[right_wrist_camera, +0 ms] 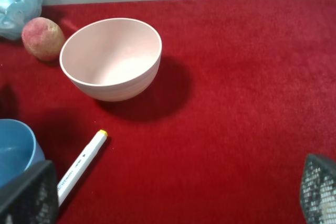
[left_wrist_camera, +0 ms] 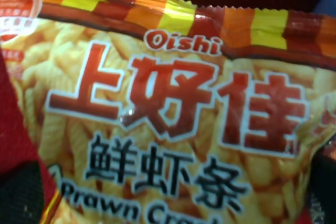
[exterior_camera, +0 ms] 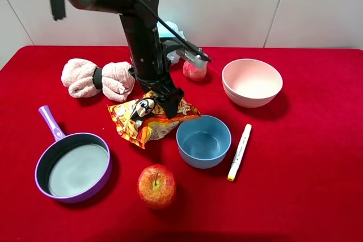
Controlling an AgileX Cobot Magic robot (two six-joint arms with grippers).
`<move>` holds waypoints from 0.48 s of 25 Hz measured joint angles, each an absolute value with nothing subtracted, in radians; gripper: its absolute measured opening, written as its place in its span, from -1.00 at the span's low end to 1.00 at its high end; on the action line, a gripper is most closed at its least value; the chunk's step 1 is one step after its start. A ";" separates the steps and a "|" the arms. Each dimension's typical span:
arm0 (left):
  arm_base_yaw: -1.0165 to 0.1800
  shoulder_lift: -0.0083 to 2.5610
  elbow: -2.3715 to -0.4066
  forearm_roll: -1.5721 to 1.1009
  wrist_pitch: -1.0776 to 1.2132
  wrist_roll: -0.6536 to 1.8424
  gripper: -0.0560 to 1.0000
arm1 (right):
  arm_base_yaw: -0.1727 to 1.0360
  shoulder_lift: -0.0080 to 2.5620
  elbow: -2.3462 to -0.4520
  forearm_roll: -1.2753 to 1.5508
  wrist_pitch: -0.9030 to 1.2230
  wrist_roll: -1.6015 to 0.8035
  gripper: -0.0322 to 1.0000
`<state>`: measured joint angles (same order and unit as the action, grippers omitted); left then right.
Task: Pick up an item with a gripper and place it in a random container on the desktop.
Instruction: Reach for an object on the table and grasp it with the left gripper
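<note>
Left pincer (exterior_camera: 170, 105): spread, straddling the snack bag (exterior_camera: 150, 124); no pinch seen.
Right pincer (right_wrist_camera: 173, 195): spread, empty.
Bag: flat, just beside the blue bowl (exterior_camera: 203, 143), apart from the frying pan (exterior_camera: 76, 169).
Risk: slick crinkly film may slide from a shallow nip.
Surface (exterior_camera: 306, 157): red velvety cloth, crowded.
Room: pale wall panels (exterior_camera: 238, 4) behind.

Crinkly orange snack bag (exterior_camera: 148, 118) lying on red cloth (exterior_camera: 317, 168), purple pan (exterior_camera: 74, 165) near it

This is looking like a robotics lab bench: a black jointed arm (exterior_camera: 142, 32) is reaching over a red-clothed desktop (exterior_camera: 317, 196), bare white wall panels (exterior_camera: 238, 4) are standing beyond its fingers (exterior_camera: 172, 105), and mismatched props, an apple (exterior_camera: 156, 185), a marker (exterior_camera: 239, 151), are lying near them.
</note>
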<state>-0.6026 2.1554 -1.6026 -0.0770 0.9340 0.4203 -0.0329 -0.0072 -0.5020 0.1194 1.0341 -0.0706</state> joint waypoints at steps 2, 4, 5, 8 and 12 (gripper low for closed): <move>-0.603 2.172 -1.607 -0.078 0.935 0.422 0.99 | -0.033 -0.007 -0.502 0.119 1.034 -0.071 0.40; -0.603 2.182 -1.607 -0.078 0.936 0.422 0.99 | -0.033 -0.007 -0.502 0.119 1.034 -0.071 0.40; -0.603 2.187 -1.607 -0.078 0.936 0.422 0.99 | -0.033 -0.007 -0.502 0.119 1.034 -0.071 0.40; -0.603 2.192 -1.607 -0.079 0.936 0.422 0.99 | -0.033 -0.007 -0.502 0.119 1.034 -0.071 0.40; -0.603 2.211 -1.608 -0.079 0.936 0.422 0.99 | -0.033 -0.007 -0.502 0.119 1.034 -0.071 0.40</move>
<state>-0.6026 2.2106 -1.6084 -0.0791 0.9363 0.4215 -0.0329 -0.0072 -0.5020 0.1194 1.0341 -0.0706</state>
